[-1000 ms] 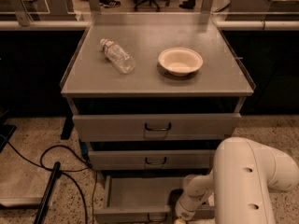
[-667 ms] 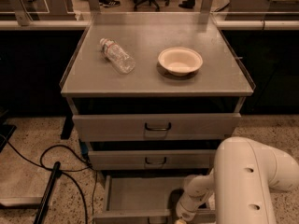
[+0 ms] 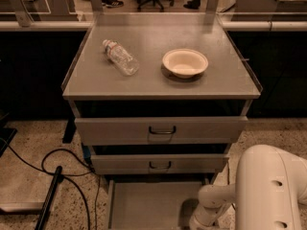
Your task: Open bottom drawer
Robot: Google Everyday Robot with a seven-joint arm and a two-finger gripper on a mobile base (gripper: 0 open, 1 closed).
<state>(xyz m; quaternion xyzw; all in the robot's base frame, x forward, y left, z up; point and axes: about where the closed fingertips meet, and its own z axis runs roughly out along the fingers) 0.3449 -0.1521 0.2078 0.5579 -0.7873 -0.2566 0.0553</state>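
The bottom drawer (image 3: pixel 153 202) is the lowest of three grey cabinet drawers. It stands pulled out, and its flat grey inside shows. Its front and handle are cut off by the lower edge of the view. My white arm (image 3: pixel 268 186) comes in from the lower right. My gripper (image 3: pixel 194 224) hangs at the drawer's front right corner, at the very bottom of the view, mostly cut off by the edge. The middle drawer (image 3: pixel 159 165) and the top drawer (image 3: pixel 161 130) stand slightly out above it.
A clear plastic bottle (image 3: pixel 120 57) lies on the cabinet top (image 3: pixel 158 85), with a white bowl (image 3: pixel 185 62) to its right. Black cables (image 3: pixel 53 171) run over the speckled floor at the left. A railing and office chairs stand behind.
My arm has shifted slightly to the right. The bottom drawer stands out further than before.
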